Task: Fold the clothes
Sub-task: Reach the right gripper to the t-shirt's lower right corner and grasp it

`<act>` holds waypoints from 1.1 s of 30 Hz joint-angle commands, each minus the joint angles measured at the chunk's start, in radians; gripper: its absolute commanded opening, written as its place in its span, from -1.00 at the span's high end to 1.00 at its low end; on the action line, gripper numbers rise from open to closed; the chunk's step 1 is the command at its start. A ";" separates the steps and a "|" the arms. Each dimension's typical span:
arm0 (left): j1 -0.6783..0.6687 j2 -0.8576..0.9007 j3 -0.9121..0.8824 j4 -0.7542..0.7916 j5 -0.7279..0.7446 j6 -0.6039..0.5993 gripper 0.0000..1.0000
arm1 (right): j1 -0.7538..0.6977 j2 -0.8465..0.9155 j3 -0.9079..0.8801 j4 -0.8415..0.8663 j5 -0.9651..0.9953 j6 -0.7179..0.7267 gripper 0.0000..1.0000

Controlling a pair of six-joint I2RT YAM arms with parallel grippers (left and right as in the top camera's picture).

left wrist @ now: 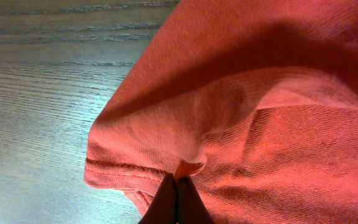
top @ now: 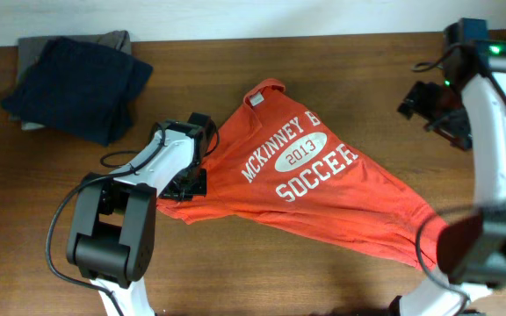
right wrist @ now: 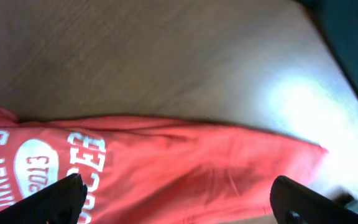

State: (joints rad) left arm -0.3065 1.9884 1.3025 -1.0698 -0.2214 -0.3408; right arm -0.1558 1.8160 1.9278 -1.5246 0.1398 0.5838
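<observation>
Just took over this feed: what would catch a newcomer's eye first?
The crumpled red-orange cotton T-shirt with white SOCCER lettering lies across the middle of the brown wooden table. The left gripper is shut on its left edge; the right gripper hangs open at the table's right side. A pile of dark navy folded clothes sits at the far left corner.

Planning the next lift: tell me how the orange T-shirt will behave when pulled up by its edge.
Likely floppy: the T-shirt lies in soft wrinkles, so it should drape rather than hold shape. Probably light, being thin knit. The left tool pinches only a small fold near the hem, so the cloth might slip out under a hard tug.
</observation>
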 commanded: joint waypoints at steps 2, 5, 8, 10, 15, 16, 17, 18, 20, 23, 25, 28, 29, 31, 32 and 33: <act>0.005 0.014 0.017 -0.002 -0.011 -0.003 0.99 | -0.002 -0.201 0.006 -0.107 0.067 0.150 -0.98; 0.005 0.014 0.017 -0.002 -0.011 -0.003 0.99 | -0.002 -0.267 -0.010 -0.174 0.073 0.166 -0.98; 0.005 0.014 0.017 -0.002 -0.011 -0.003 0.99 | -0.002 -0.322 -0.097 -0.171 0.075 0.158 -0.98; 0.006 0.014 0.017 -0.002 -0.011 -0.003 0.99 | -0.003 -0.341 -0.175 -0.166 0.074 0.158 -0.98; 0.006 0.014 0.017 -0.002 -0.011 -0.003 0.99 | -0.002 -0.349 -0.438 -0.119 0.026 0.236 -0.98; 0.006 0.014 0.017 -0.002 -0.011 -0.003 0.99 | -0.002 -0.353 -0.495 -0.098 0.026 0.280 -0.98; 0.006 0.014 0.017 -0.003 -0.011 -0.003 0.99 | -0.002 -0.359 -0.552 -0.074 0.024 0.317 -0.98; 0.006 0.014 0.017 -0.005 -0.011 -0.003 0.99 | -0.002 -0.367 -0.605 -0.047 0.020 0.343 -0.98; 0.008 0.014 0.017 -0.007 -0.011 -0.003 0.99 | -0.002 -0.391 -0.717 0.018 -0.019 0.357 -0.98; 0.009 0.014 0.017 -0.009 -0.011 -0.003 0.99 | -0.002 -0.431 -0.853 0.101 -0.076 0.357 -0.98; 0.009 0.014 0.017 -0.008 -0.011 -0.003 0.99 | -0.003 -0.463 -0.933 0.131 -0.080 0.384 -0.98; 0.009 0.014 0.017 -0.006 -0.011 -0.003 0.99 | -0.002 -0.517 -1.032 0.166 -0.080 0.430 -0.98; 0.009 0.014 0.017 -0.005 -0.011 -0.003 0.99 | -0.003 -0.542 -1.068 0.189 -0.080 0.433 -0.98; 0.009 0.014 0.017 -0.005 -0.011 -0.003 0.99 | -0.002 -0.586 -1.130 0.236 -0.085 0.447 -0.98; 0.009 0.014 0.017 -0.005 -0.011 -0.003 0.99 | -0.002 -0.605 -1.160 0.258 -0.093 0.447 -0.98; 0.009 0.014 0.017 -0.005 -0.011 -0.003 0.99 | -0.003 -0.617 -1.181 0.272 -0.101 0.446 -0.98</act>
State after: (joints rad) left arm -0.3046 1.9888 1.3075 -1.0752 -0.2218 -0.3408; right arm -0.1558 1.2457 0.8040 -1.2774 0.0593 0.9871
